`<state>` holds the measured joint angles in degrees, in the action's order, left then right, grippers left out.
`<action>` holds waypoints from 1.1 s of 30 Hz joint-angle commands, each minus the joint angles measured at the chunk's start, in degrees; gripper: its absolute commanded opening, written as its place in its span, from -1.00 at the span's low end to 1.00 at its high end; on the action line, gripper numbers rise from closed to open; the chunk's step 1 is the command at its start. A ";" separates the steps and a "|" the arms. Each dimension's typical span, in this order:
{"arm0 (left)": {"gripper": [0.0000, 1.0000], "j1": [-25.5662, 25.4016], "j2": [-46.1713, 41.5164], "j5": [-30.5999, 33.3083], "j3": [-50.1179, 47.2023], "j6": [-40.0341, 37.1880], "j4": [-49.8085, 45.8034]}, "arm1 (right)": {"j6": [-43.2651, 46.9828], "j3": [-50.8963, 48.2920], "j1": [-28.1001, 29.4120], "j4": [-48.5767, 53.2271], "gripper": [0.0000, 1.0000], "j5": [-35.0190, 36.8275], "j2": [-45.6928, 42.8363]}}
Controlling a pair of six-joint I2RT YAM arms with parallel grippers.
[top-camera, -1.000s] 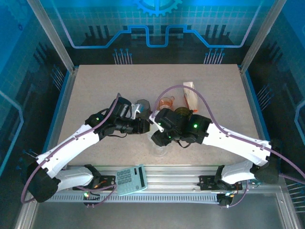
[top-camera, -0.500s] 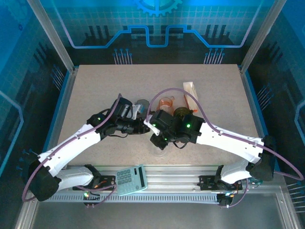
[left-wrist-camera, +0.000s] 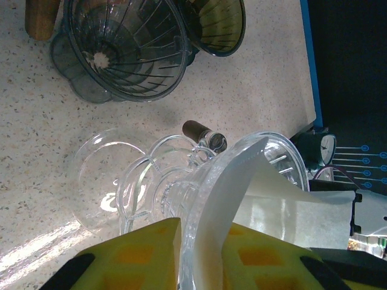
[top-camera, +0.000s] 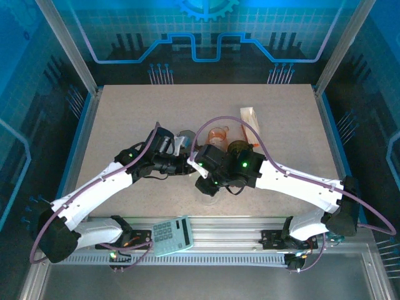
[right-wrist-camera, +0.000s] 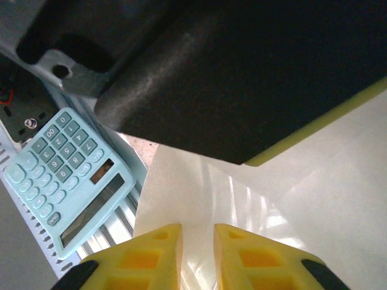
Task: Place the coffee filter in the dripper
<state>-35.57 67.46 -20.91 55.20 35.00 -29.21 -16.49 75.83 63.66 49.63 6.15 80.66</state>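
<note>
A clear glass dripper [left-wrist-camera: 145,181] lies tilted over the table, its base to the left in the left wrist view. The white coffee filter [left-wrist-camera: 242,193] sits inside its cone, one edge folded over the rim. My left gripper [left-wrist-camera: 201,226] is shut on that rim, with glass and paper together between the yellow pads. My right gripper [right-wrist-camera: 198,228] hovers right over the filter [right-wrist-camera: 193,181], its pads a narrow gap apart with paper showing between them. From above, both grippers [top-camera: 190,167] [top-camera: 203,181] meet over the dripper [top-camera: 210,192] at the table's front centre.
A smoked dripper [left-wrist-camera: 127,48] and an amber one [left-wrist-camera: 214,21] stand just behind. A pale blue calculator [top-camera: 172,235] lies on the front rail. An orange cup [top-camera: 217,134] and a packet [top-camera: 251,122] sit behind the right arm. The left gripper's black body [right-wrist-camera: 242,72] looms close above my right fingers.
The right arm has shifted left, closer to the left gripper over the dripper. The left arm has barely moved.
</note>
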 commanded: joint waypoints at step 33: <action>-0.42 0.37 0.84 -1.95 -0.79 1.09 1.66 | -8.18 -0.69 -5.39 5.75 0.19 17.68 -4.93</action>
<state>-35.42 67.94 -21.54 55.02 36.03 -27.92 -24.47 75.68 58.81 54.78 23.46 76.09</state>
